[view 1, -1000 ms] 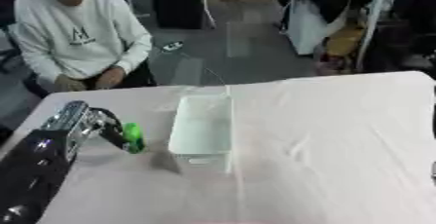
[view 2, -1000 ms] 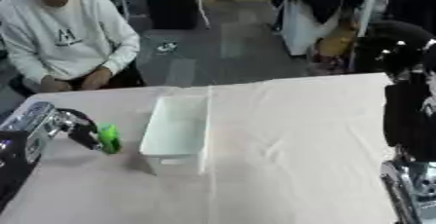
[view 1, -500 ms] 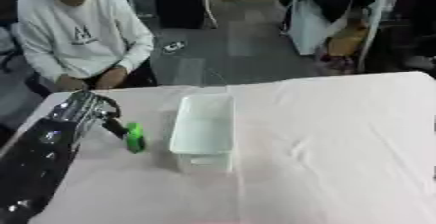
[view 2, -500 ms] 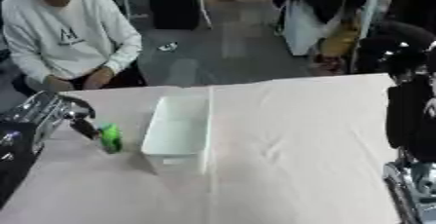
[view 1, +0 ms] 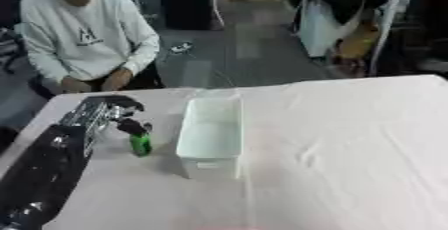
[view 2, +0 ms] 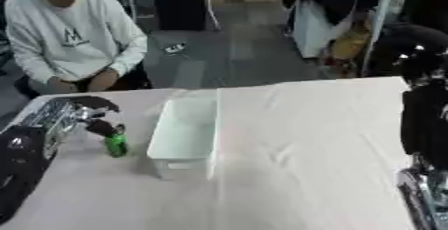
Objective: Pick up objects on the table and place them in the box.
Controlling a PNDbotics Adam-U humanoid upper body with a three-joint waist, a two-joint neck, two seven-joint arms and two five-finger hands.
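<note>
1. The black-and-silver left hand (view 1: 112,113) is open near the top of the small green bottle (view 1: 140,144).
2. The bottle stands upright on the white-clothed surface (view 1: 350,144), just left of the white rectangular plastic box (view 1: 211,134).

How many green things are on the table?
1. The green thing stands just left of the white box, with the left robot hand open near its top. Nothing shows inside the box, though its walls could hide something.
</note>
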